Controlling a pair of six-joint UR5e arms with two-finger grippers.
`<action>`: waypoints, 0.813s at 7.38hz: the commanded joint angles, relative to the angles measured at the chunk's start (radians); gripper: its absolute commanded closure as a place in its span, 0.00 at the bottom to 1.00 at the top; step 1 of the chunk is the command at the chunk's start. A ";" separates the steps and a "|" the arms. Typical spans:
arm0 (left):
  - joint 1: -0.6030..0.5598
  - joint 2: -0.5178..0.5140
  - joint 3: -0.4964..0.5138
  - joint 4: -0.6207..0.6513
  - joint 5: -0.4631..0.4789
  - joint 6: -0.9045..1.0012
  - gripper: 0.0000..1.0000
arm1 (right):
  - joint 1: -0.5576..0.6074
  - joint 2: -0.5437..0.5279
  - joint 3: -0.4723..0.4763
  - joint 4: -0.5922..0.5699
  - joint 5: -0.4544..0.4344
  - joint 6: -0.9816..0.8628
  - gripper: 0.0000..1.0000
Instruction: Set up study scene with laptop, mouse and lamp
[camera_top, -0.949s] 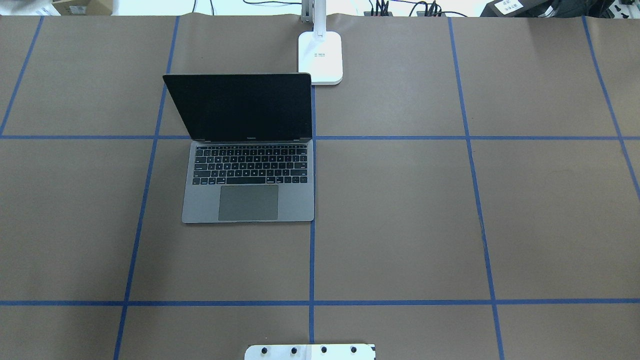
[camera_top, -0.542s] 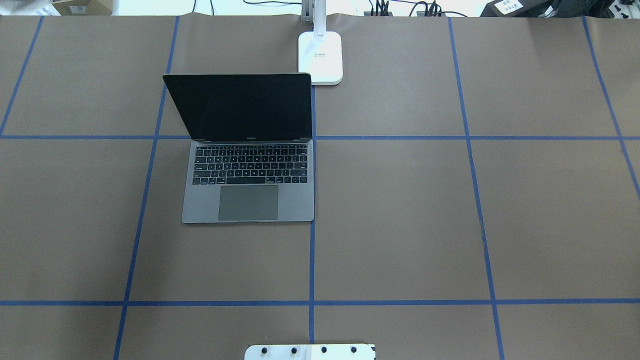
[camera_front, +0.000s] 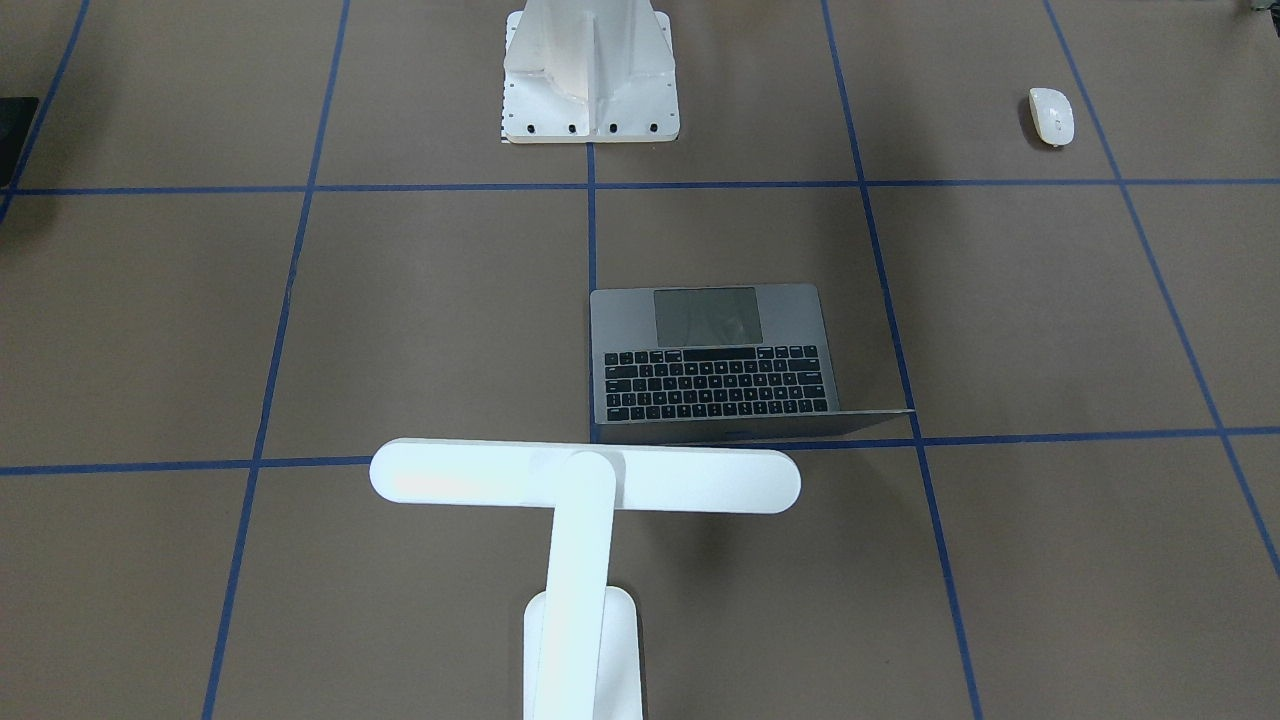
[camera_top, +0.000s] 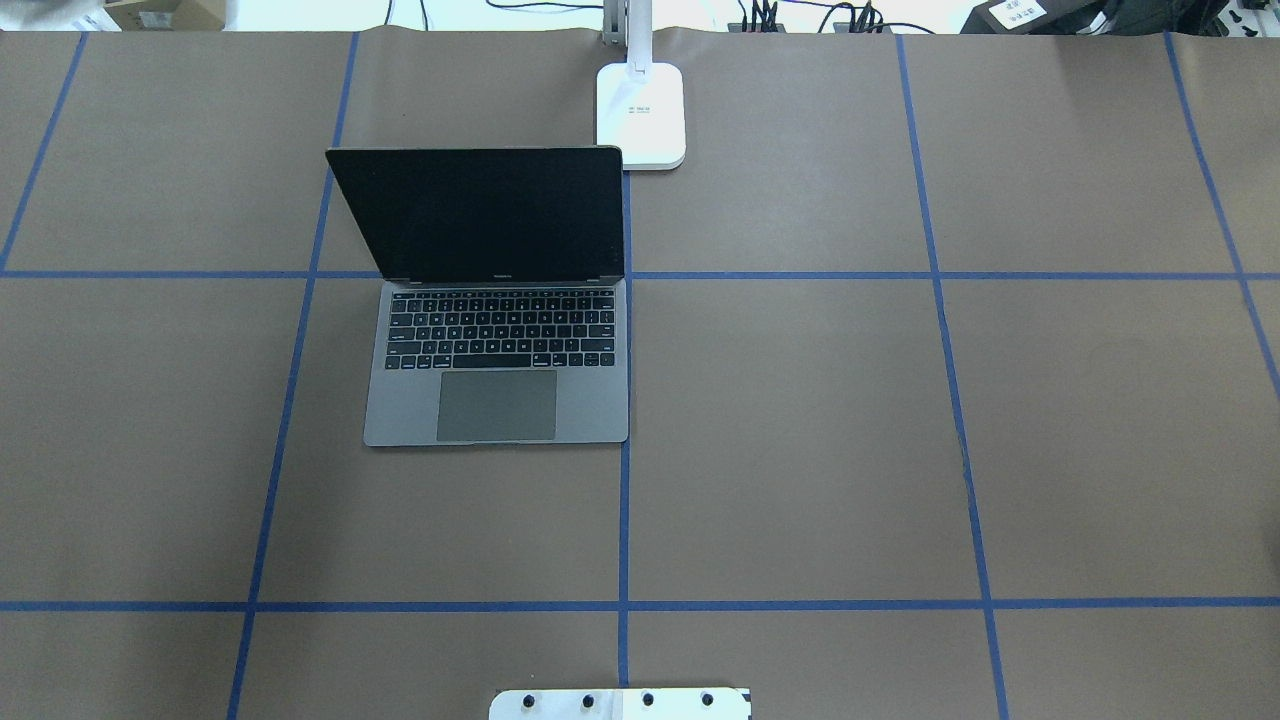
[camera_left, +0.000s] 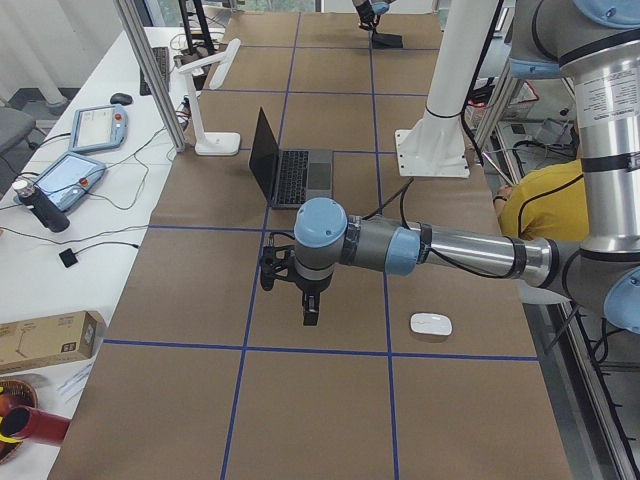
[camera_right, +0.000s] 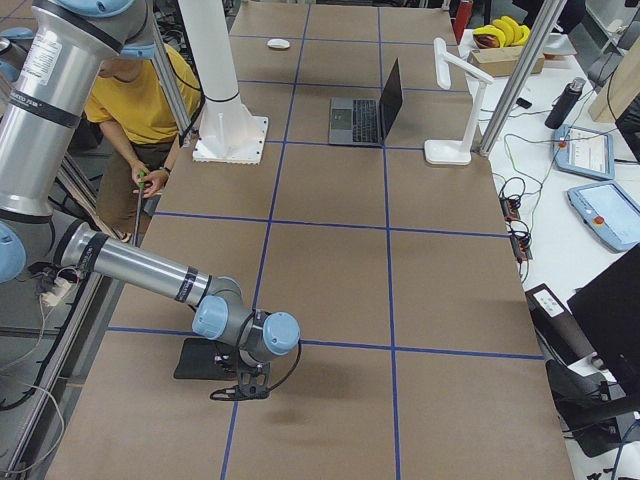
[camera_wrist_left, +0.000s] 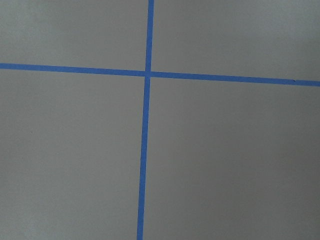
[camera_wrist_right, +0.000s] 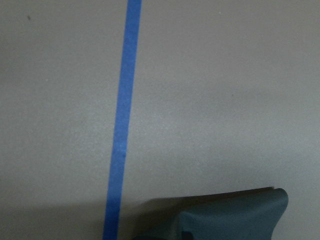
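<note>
The laptop (camera_top: 497, 350) stands open on the brown paper-covered table (camera_top: 800, 420), its keyboard towards the robot and its dark screen tilted back; its right edge lies along a line of the blue tape (camera_top: 623, 520) that marks the table in squares. The lamp (camera_front: 585, 478) stands at the table's far edge, its rounded base just beyond the lid's right corner; in the front-facing view its long bar head crosses the flat arm in a T, in front of the laptop's lid. The mouse (camera_front: 1051, 114) lies flat on the robot's left part of the table, close to the robot's edge and well apart from the laptop and the lamp.

The left gripper (camera_left: 311, 310) hangs over the table near the mouse, fingers pointing down, touching nothing; it shows only in the side view, so I cannot tell how far its jaws are parted; its wrist camera sees only a crossing of tape lines. The right gripper (camera_right: 245, 385) sits low at the opposite end of the table, just beside a black mat (camera_right: 200, 360); its jaws are shut.

The white ribbed pedestal (camera_front: 590, 80) is bolted at the robot's side; a person in a yellow shirt (camera_right: 150, 100) crouches behind it, off the table.
</note>
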 joint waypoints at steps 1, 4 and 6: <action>0.001 -0.001 0.001 0.002 0.002 -0.001 0.00 | 0.001 0.003 0.093 0.000 0.013 0.014 1.00; 0.001 0.000 0.006 0.003 0.002 -0.001 0.00 | -0.001 0.087 0.228 0.003 0.039 0.132 1.00; 0.001 0.000 0.009 0.005 0.002 -0.001 0.00 | -0.002 0.231 0.232 0.009 0.126 0.308 1.00</action>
